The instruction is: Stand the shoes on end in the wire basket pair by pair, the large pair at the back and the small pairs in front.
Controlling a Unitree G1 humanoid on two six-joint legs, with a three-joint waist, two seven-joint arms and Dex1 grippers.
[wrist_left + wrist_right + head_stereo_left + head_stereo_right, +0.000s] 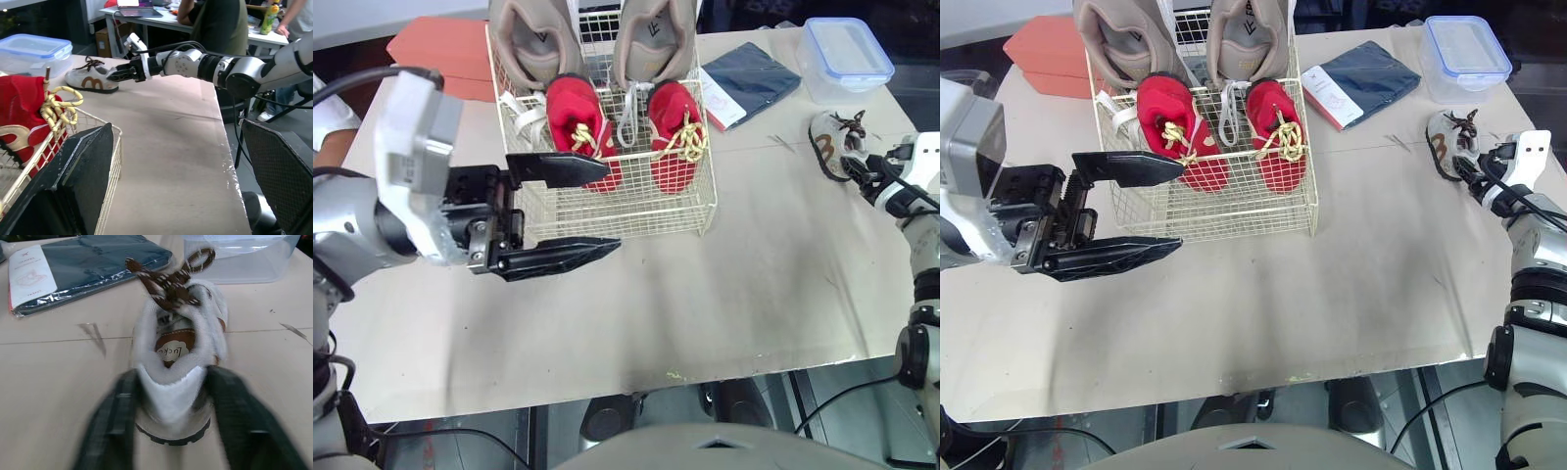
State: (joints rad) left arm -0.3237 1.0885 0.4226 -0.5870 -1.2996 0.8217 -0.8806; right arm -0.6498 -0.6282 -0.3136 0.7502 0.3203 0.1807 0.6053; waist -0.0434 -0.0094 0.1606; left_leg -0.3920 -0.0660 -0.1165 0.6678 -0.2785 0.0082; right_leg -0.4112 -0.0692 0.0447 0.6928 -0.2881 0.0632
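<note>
A wire basket (636, 211) stands at the back middle of the table. Two large beige shoes (536, 39) stand on end at its back, and two small red shoes (576, 122) with yellow laces stand in front of them. My left gripper (613, 208) is open just off the basket's front left corner, both fingers in the air clear of the wire. At the right side of the table a small white shoe (829, 142) with brown laces lies on the tabletop. My right gripper (172, 377) is shut on its heel, with one finger pressed to each side.
A clear lidded plastic box (847, 57) sits at the back right, beside a dark blue packaged cloth (749, 83). An orange box (435, 49) lies behind the basket on the left. People sit at a desk (161, 17) beyond the table's right edge.
</note>
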